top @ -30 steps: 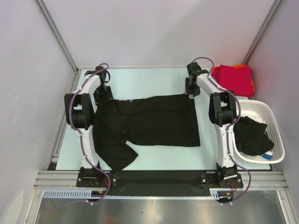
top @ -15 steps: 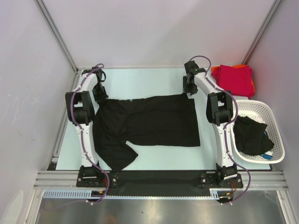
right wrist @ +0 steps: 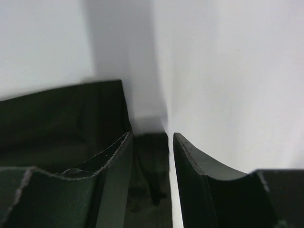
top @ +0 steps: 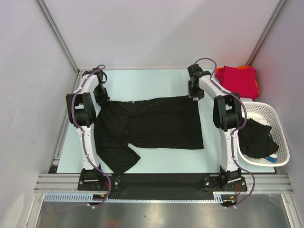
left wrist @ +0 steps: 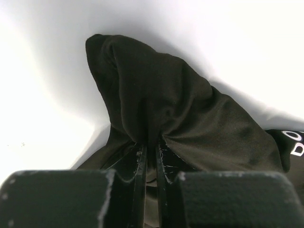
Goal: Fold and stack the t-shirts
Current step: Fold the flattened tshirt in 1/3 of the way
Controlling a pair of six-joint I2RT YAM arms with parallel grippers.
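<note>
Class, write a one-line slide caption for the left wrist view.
Left gripper shut on a bunched-up edge of the black t-shirt.

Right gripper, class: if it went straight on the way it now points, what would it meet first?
Most likely the corner of the black t-shirt, which shows between the open jaws of the right gripper; depth is hard to judge.

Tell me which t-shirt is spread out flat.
The black t-shirt laid open across the middle of the table. The other black one is bundled in the basket; the crimson t-shirt and orange t-shirt sit folded far right.
</note>
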